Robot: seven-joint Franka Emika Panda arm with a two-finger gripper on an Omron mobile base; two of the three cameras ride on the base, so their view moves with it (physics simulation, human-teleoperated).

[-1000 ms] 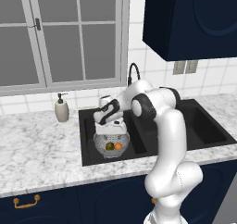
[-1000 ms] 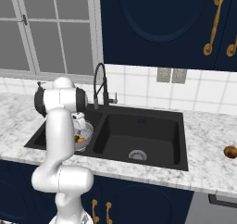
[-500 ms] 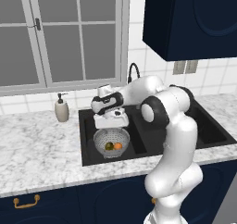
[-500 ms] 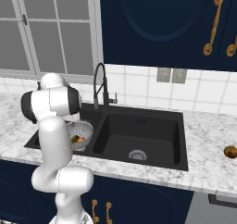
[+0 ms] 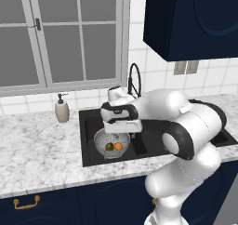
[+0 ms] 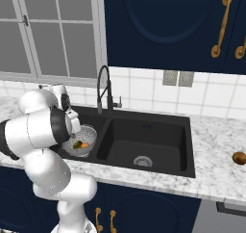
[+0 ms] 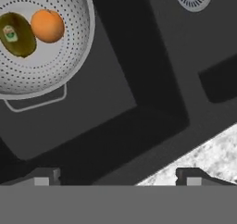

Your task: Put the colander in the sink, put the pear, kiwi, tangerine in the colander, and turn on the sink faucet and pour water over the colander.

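Observation:
The silver perforated colander (image 5: 111, 140) sits in the left basin of the black sink (image 6: 158, 131). In it lie the orange tangerine (image 7: 47, 26) and a dark olive fruit (image 7: 17, 34) with a small label; I cannot tell whether that one is the pear or the kiwi. My gripper (image 7: 118, 179) hangs open and empty above the basin, just beside the colander (image 7: 46, 56), behind the sink's front rim. In the left base view the gripper (image 5: 122, 129) is right over the colander. The black gooseneck sink faucet (image 6: 103, 85) stands behind the sink, and no water shows at its spout.
A cream soap dispenser (image 5: 62, 110) stands on the marble counter left of the sink. A small brown round thing (image 6: 239, 157) lies on the counter (image 6: 216, 174) far right. The right basin has a silver drain (image 6: 142, 161). My white arm bulges over the counter's front edge.
My arm's elbow has swung round towards the front of the counter, while the hand stays above the colander. The two fruits in the colander have not moved.

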